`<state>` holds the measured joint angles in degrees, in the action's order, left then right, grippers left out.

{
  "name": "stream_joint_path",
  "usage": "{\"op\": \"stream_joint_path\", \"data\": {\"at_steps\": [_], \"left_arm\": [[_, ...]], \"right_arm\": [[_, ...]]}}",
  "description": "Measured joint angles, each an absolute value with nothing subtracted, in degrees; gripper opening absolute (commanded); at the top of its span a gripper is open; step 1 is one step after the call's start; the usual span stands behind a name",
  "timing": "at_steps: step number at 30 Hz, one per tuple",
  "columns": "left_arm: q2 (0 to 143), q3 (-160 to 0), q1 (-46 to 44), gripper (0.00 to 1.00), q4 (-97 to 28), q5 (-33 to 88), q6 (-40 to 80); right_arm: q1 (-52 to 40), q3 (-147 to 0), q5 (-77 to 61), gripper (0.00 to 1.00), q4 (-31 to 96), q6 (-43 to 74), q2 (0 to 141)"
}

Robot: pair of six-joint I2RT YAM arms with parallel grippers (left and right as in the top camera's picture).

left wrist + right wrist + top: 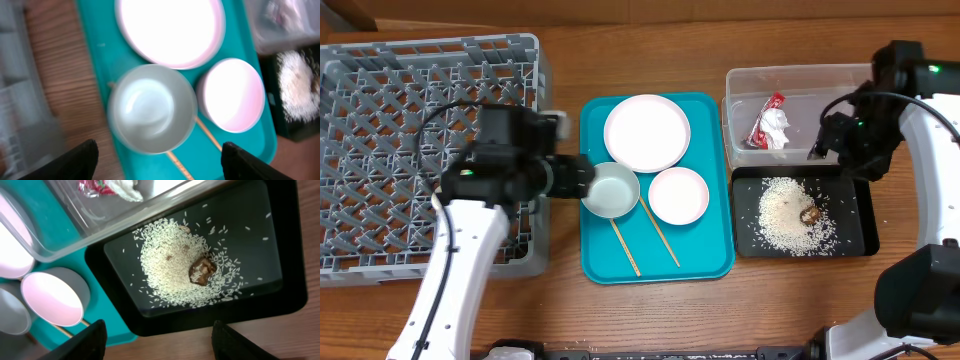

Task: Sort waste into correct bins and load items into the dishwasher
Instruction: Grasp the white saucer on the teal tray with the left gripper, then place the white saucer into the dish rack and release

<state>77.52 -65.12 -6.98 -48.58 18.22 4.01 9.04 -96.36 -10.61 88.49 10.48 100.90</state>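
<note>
The grey-white bowl (612, 190) sits on the teal tray (705, 262) with the large white plate (647, 132), the small dish (678, 195) and two chopsticks (660, 240). My left gripper (586, 180) is open and empty well above the bowl's left rim. In the left wrist view the bowl (152, 107) lies between its open fingers (157, 165). My right gripper (822, 148) is open and empty over the border of the clear tub (750, 80) and the black tray (860, 240). The wrapper (770, 127) lies in the tub. Rice (170, 265) and a brown scrap (201, 270) lie in the black tray. The cup is out of view.
The grey dish rack (380, 100) fills the left of the table, and my left arm reaches over its right side. The tub and the black tray stand close against the teal tray's right edge. Bare wood runs along the front.
</note>
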Motion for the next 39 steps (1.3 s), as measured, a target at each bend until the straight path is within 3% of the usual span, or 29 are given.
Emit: {"op": "stream_joint_path", "data": {"at_steps": [7,10,16,20,32,39], "left_arm": [[85.7,-65.3,-24.2,0.81,-46.4,7.9,4.0],[90.5,-65.3,-27.5,0.75,-45.2,4.8,4.0],[101.1,-65.3,-29.3,0.27,-44.7,1.7,2.9],[101.6,-65.3,-29.3,0.04,-44.7,1.3,2.8],[101.7,-83.2,-28.0,0.04,-58.4,1.0,3.1],[101.6,-96.1,-12.3,0.04,-62.6,12.4,0.9]], "right_arm": [[13.5,-96.4,-12.9,0.69,89.4,10.5,100.9],[13.4,-96.4,-13.5,0.69,89.5,10.5,100.9],[13.5,-96.4,-13.7,0.69,89.6,10.5,100.9],[13.5,-96.4,-13.7,0.68,89.6,10.5,100.9],[13.5,-96.4,-13.8,0.68,90.0,10.5,100.9],[13.5,-96.4,-13.7,0.67,90.0,10.5,100.9]]}}
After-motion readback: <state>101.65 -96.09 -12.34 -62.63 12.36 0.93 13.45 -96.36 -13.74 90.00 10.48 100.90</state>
